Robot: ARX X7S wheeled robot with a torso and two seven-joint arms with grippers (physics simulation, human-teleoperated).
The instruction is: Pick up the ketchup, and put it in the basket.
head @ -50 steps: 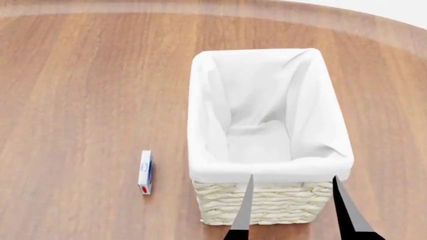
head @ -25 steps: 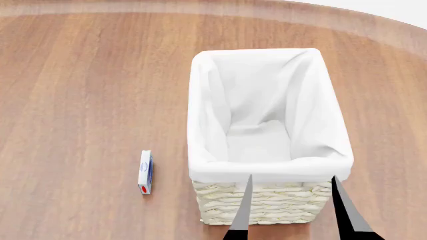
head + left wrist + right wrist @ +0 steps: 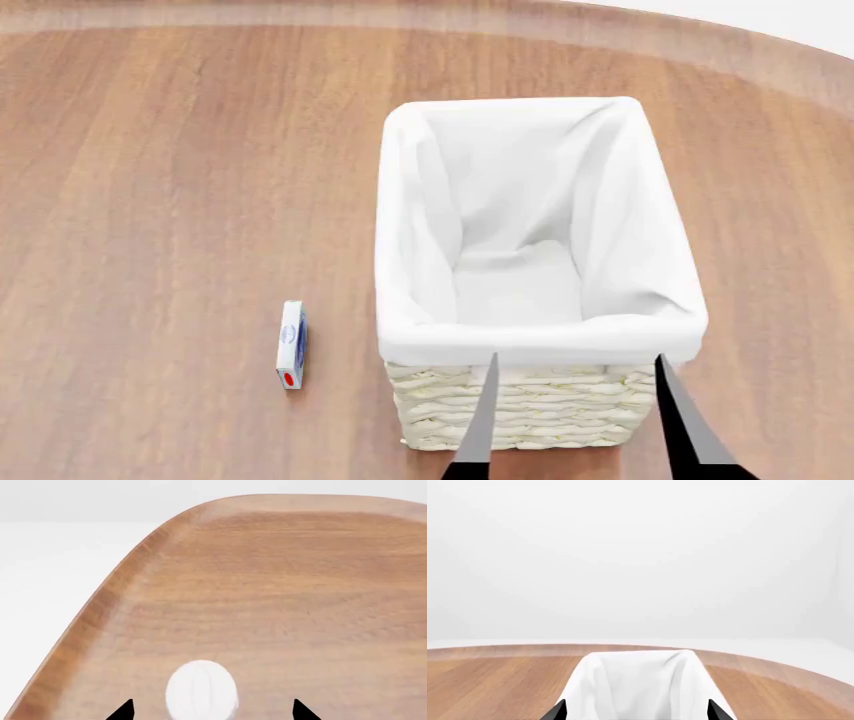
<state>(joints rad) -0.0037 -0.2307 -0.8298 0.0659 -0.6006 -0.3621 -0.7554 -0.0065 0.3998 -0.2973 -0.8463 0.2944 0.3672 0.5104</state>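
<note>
The basket (image 3: 534, 410), cream wicker with a white cloth liner, stands in the middle of the wooden table and holds nothing that I can see. My right gripper (image 3: 574, 357) hovers open at its near end, and the liner (image 3: 637, 680) shows between its fingertips in the right wrist view. My left gripper (image 3: 212, 711) is open low over the table. A white rounded object (image 3: 200, 690) sits between its fingertips, touching neither. I cannot tell what that object is. No orange-red ketchup body shows in any view. The left gripper is outside the head view.
A small white and blue box (image 3: 291, 345) with a red end lies on the table left of the basket. The table's rounded edge (image 3: 100, 605) runs close beside the left gripper, with white floor beyond it.
In the head view, the right gripper's fingers have shifted slightly to the left at the basket's near end. The basket and the small box have not moved.
</note>
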